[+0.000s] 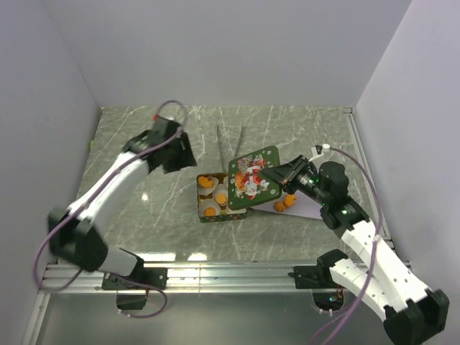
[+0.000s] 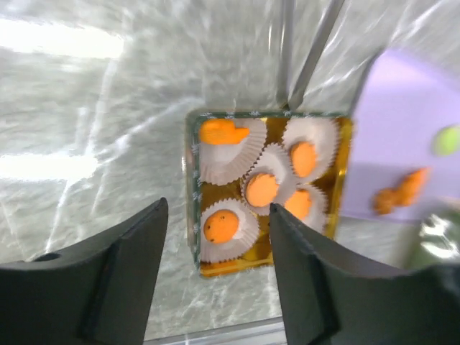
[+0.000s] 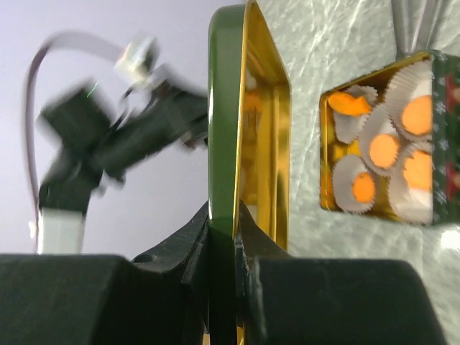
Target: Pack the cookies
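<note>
- The lid (image 3: 223, 108), green outside and gold inside, carries a red-and-white Christmas print; any lettering is too small to read.
- The right claw (image 3: 233, 215) is clamped narrow on the lid's edge.
- The cookies (image 2: 262, 189), orange, round or irregular, sit in white paper cups (image 2: 215, 162) inside the gold tin (image 2: 192, 187), directly below the left claw (image 2: 219, 210), which gapes wide.
- Further orange pieces (image 2: 402, 190), probably cookies, lie on a purple sheet (image 2: 410, 122) to that claw's right.

Grey marbled table (image 1: 144, 129) bearing an open tin (image 1: 214, 215), metal tongs (image 1: 228, 144) and a lilac sheet (image 1: 309, 209)
</note>
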Robot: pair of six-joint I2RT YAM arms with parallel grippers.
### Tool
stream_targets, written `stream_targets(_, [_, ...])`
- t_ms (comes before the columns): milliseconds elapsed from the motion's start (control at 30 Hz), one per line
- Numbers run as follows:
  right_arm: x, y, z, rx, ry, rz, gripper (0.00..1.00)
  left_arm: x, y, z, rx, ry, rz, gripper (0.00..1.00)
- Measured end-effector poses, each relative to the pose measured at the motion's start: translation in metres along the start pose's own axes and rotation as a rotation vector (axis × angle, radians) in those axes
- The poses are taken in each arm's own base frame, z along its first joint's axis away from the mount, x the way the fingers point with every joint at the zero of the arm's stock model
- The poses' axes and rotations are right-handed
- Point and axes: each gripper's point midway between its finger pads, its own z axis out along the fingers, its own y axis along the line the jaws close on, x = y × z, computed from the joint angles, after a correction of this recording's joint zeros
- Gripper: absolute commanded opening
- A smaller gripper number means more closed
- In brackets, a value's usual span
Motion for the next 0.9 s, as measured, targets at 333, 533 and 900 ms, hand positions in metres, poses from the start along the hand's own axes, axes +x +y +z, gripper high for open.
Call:
stream_targets(333, [0.008,-0.029,0.052,0.008,0.05,0.122,0.0,0.036,0.035,-0.052,0.317,-0.239,-0.183,0.91])
stream_targets(533, [0.03,-0.026,0.075,-0.018,0.122,0.131,0.0,0.07,0.039,-0.038,0.411,-0.222,-0.225,0.9])
stream_targets(900, [0.086,-0.031,0.116,-0.002,0.246,0.151,0.0,0.072,0.016,-0.056,0.635,-0.289,-0.22,0.88])
